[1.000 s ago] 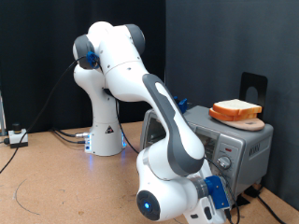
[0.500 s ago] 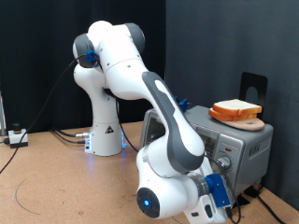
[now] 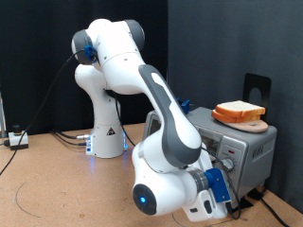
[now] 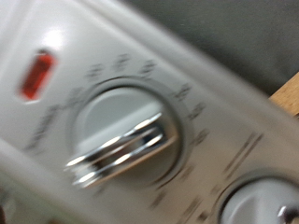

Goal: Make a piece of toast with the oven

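Observation:
The silver oven (image 3: 248,142) stands at the exterior view's right; my arm hides its glass door. My gripper (image 3: 206,205) hangs low in front of the oven's control panel, its fingers hidden behind the hand in the exterior view. The wrist view is blurred and filled by the panel: a round silver knob (image 4: 121,142) with a bar grip, a second knob (image 4: 266,201) and a red lamp (image 4: 37,75). No fingers show there. Two stacked bread slices lie on a tan round board (image 3: 241,119) on the oven's top. I cannot tell whether a slice is inside the oven.
The robot's white base (image 3: 106,132) stands at the back on the brown table (image 3: 57,180). Cables (image 3: 28,194) trail across the table at the exterior view's left. A black bracket (image 3: 258,90) rises behind the oven. A black curtain forms the backdrop.
My forearm and hand have risen a little, still in front of the oven's panel. The bread slices and board have not moved.

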Available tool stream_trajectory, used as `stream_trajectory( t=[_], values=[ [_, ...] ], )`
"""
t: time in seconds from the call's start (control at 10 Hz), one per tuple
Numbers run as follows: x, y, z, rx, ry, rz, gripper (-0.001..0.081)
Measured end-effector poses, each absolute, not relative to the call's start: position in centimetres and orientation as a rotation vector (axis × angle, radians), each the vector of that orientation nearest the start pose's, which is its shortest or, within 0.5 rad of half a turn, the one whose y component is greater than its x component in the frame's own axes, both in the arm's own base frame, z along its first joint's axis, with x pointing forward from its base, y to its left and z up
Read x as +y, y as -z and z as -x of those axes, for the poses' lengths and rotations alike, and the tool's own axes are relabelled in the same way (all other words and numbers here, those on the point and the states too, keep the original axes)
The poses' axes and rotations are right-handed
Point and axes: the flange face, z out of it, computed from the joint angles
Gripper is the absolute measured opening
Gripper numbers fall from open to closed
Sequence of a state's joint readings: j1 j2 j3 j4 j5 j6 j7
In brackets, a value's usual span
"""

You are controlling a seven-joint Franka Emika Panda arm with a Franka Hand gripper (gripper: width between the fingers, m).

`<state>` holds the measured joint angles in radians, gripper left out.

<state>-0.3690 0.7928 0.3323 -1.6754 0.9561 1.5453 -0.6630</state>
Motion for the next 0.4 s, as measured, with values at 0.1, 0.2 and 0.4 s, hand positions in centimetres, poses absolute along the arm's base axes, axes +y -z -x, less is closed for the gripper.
stream_trajectory(
  t=[0.1, 0.2, 0.4],
  values=[
    [3.4, -19.0, -60.5, -0.105, -0.425, 1.730, 0.0798],
    [1.9, -19.5, -60.4, -0.070, -0.445, 1.733, 0.0798],
    [-1.0, -20.7, -60.3, -0.005, -0.460, 1.767, 0.0808]
  ],
)
